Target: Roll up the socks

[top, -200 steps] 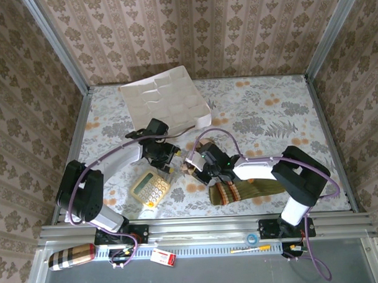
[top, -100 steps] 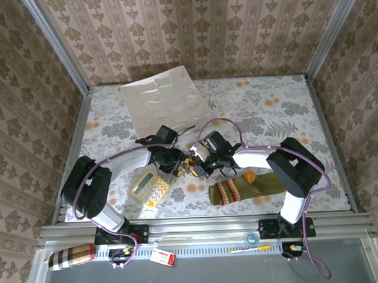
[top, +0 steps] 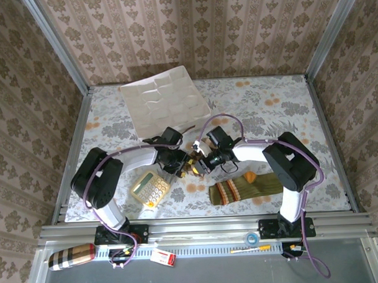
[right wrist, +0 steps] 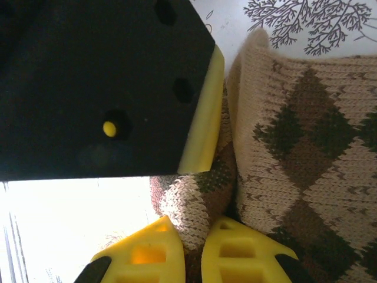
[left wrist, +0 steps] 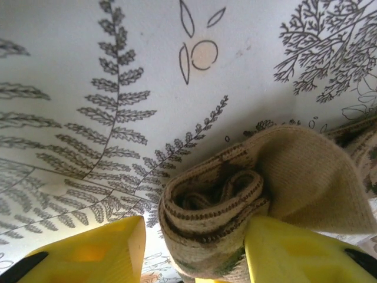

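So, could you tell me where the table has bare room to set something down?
The far right of the table, beyond the green sock, is bare. It is crowded around the argyle sock, calculator and white tray.

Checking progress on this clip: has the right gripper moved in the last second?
Yes. The right gripper, pinching the argyle sock, has shifted away from the olive sock, toward the white tray.

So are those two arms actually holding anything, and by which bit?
Only one grips the argyle sock: right gripper pinches a knit fold, left gripper is still closing around its rolled end.
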